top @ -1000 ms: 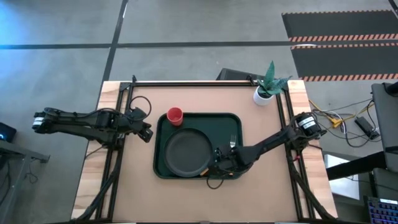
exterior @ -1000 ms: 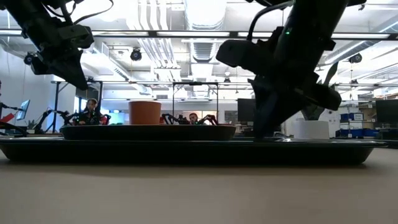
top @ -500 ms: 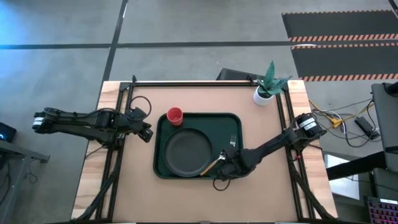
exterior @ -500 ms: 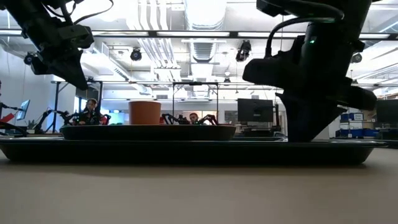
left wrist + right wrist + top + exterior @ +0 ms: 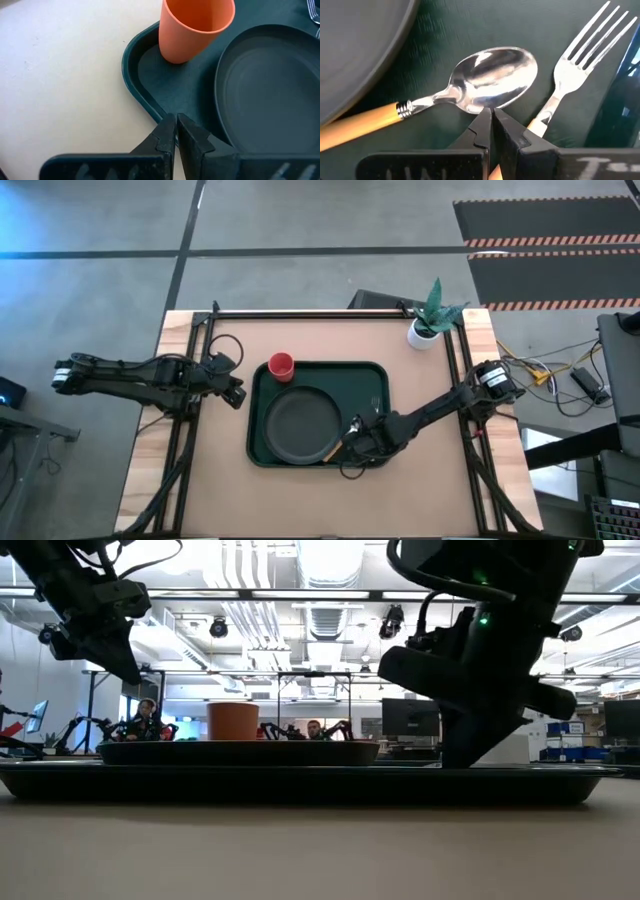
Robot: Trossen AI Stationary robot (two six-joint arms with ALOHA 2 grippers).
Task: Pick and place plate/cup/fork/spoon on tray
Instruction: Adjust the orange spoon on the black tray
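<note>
Dark jaws pressed together and empty, the right gripper (image 5: 491, 117) has slid left from a moment ago and now hovers low over the spoon (image 5: 470, 92). It lies on the tray (image 5: 258, 395) just right of the plate (image 5: 299, 425), bowl far-right, orange handle near-left. Beside it the fork (image 5: 580, 62) points its tines far. Left gripper (image 5: 176, 125), also shut, stays at the tray's left rim near the cup (image 5: 281, 366).
</note>
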